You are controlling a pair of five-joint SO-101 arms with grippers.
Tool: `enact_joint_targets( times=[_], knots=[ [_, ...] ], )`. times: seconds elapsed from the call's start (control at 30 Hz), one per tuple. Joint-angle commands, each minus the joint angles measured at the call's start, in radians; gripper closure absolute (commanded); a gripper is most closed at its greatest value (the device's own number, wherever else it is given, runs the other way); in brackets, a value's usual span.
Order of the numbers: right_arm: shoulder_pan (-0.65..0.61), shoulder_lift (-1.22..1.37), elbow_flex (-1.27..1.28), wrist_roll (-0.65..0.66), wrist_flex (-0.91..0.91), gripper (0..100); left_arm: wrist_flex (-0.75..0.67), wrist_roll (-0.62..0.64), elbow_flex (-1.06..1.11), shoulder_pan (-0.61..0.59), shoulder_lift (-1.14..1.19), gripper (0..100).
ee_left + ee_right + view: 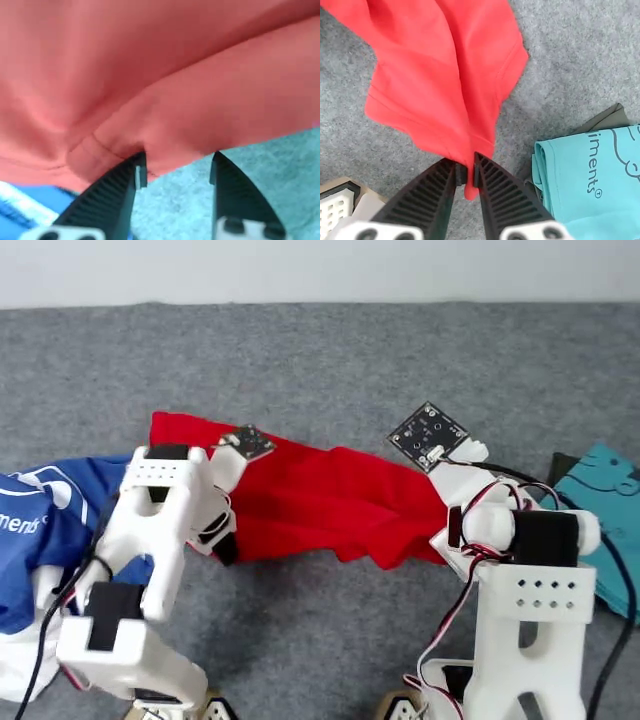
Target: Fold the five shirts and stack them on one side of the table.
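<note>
Right hand [466, 177] is closed tight on a thin pinch of the red shirt [435, 75], right at one end of it, with only a small tab of cloth poking past the fingers. Left hand [178, 159] is at the red shirt's other end with its jaws apart. The hem bunches against one fingertip, bare bench [260, 170] shows through the gap, and I'd say it has hold of nothing.

The red shirt [320, 500] sags in a rumpled band between the two arms, across the middle of the bench [350, 370]. A blue shirt [40, 520] lies just past its left-hand end, and a teal shirt [600, 480] sits folded a little beyond its right-hand end.

From where I stand, the worry is that one-sided hold. If the right hand pulls or lifts now, the far end will drag and twist, and the fold will come out crooked. That shallow pinch could also slip free under any tug. If the left hand closes where it is, it may catch only the hem's edge, or snag the blue shirt beside the red shirt and haul both along.
</note>
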Motion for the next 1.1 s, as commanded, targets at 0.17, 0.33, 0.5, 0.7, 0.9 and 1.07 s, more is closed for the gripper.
enact_joint_targets(
  times=[0.17, 0.33, 0.5, 0.7, 0.9, 1.07],
  knots=[
    [0.005, -0.019, -0.008, -0.011, -0.016, 98.8, -0.005, 0.044, -0.170, 0.002, 0.153, 86],
    [0.012, -0.025, -0.009, -0.011, -0.016, 98.8, 0.031, 0.043, -0.173, -0.003, 0.153, 98],
    [0.012, -0.031, -0.063, -0.012, -0.008, 98.8, 0.166, 0.043, -0.197, -0.006, 0.029, 99],
    [0.007, -0.027, -0.245, -0.008, -0.010, 98.8, 0.308, -0.011, -0.225, -0.006, -0.342, 99],
    [0.007, -0.021, -0.416, -0.003, -0.091, 98.8, 0.387, -0.011, -0.361, -0.006, -0.623, 99],
    [0.007, -0.021, -0.554, 0.066, -0.205, 98.8, 0.388, -0.011, -0.479, -0.008, -0.721, 99]
  ],
)
